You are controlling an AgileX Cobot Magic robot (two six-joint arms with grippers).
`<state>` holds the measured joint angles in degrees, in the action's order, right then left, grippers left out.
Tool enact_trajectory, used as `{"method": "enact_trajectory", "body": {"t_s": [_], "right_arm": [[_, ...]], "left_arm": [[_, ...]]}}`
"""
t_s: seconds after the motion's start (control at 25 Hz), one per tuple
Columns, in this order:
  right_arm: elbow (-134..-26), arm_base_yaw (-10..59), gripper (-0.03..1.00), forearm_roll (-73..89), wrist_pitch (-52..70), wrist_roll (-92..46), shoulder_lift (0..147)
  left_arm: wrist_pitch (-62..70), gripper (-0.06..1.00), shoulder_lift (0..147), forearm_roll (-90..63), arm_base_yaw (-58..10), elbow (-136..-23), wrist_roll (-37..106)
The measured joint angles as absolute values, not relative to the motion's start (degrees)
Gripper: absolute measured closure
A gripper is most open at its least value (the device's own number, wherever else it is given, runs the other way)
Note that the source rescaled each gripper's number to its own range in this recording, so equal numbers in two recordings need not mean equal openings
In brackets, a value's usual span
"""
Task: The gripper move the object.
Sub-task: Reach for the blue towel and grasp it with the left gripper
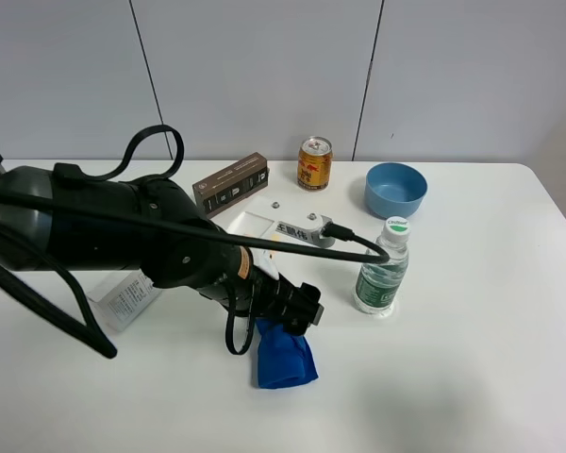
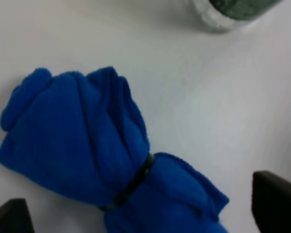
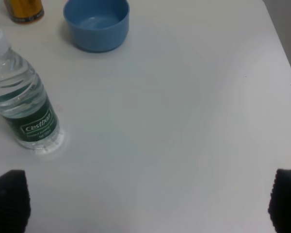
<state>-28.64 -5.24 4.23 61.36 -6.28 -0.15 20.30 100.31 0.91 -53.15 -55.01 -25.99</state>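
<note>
A blue cloth bundle (image 1: 285,357), tied with a black band, lies on the white table (image 1: 472,359) in front of the middle. In the left wrist view the cloth (image 2: 87,155) fills the lower left of the frame, with the band across its narrow part. My left gripper (image 1: 302,316) hangs just above the cloth's near end, open, its two fingertips (image 2: 274,201) standing either side of the bundle without touching it. My right gripper (image 3: 145,201) is open and empty over bare table to the right; the arm itself is out of the exterior view.
A water bottle (image 1: 382,269) stands just right of the cloth. A blue bowl (image 1: 395,189), a gold can (image 1: 314,162) and a brown box (image 1: 231,183) stand at the back. A white plate (image 1: 255,226) and a white printed box lie near the left arm.
</note>
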Motion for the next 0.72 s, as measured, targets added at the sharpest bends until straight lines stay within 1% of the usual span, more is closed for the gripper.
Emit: {"method": "enact_trajectory", "body": {"t_s": [0.2,0.44,0.6,0.72], "right_arm": [[-28.64,-5.24,-0.03,4.23,61.36,-6.28,-0.15],[-28.64,-5.24,-0.03,4.23,61.36,-6.28,-0.15],[-28.64,-5.24,-0.03,4.23,61.36,-6.28,-0.15],[-28.64,-5.24,-0.03,4.23,61.36,-6.28,-0.15]], "left_arm": [[16.04,0.08,102.87,-1.45,-53.15,-55.01,-33.73],[15.63,0.08,104.51,-1.70,-53.15,-55.01,-40.26],[14.95,0.08,104.97,-0.46,-51.91,-55.01,-48.21],[15.56,0.08,106.12,1.78,-50.76,-55.01,-50.23]]}}
